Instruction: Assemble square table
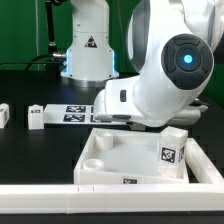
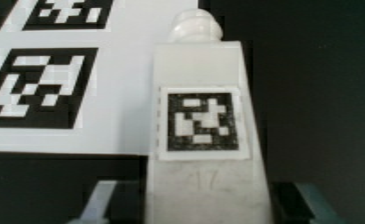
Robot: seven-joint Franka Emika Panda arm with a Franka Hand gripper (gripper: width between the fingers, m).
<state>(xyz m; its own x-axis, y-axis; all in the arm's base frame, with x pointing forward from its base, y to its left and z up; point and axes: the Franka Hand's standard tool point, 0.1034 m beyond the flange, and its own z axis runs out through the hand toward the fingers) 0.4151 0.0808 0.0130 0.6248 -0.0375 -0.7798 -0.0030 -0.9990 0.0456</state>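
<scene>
In the wrist view a white table leg (image 2: 200,95) with a black-and-white tag lies lengthwise on the black table, its threaded tip pointing away from the camera. My gripper (image 2: 205,205) is shut on the leg's near end, one finger (image 2: 108,198) pressed close on each side. In the exterior view the square tabletop slab (image 1: 98,150), with a raised rim and round corner sockets, lies in front of the arm. A tagged white block (image 1: 168,153) sits at the slab's right side. The arm's bulky wrist hides the fingers and the held leg there.
The marker board (image 1: 75,110) lies flat behind the slab and shows beside the leg (image 2: 46,70). Two short white legs (image 1: 37,118) (image 1: 3,113) rest at the exterior view's left. A long white bar fence (image 1: 100,200) runs along the front. The robot base (image 1: 85,50) stands at the back.
</scene>
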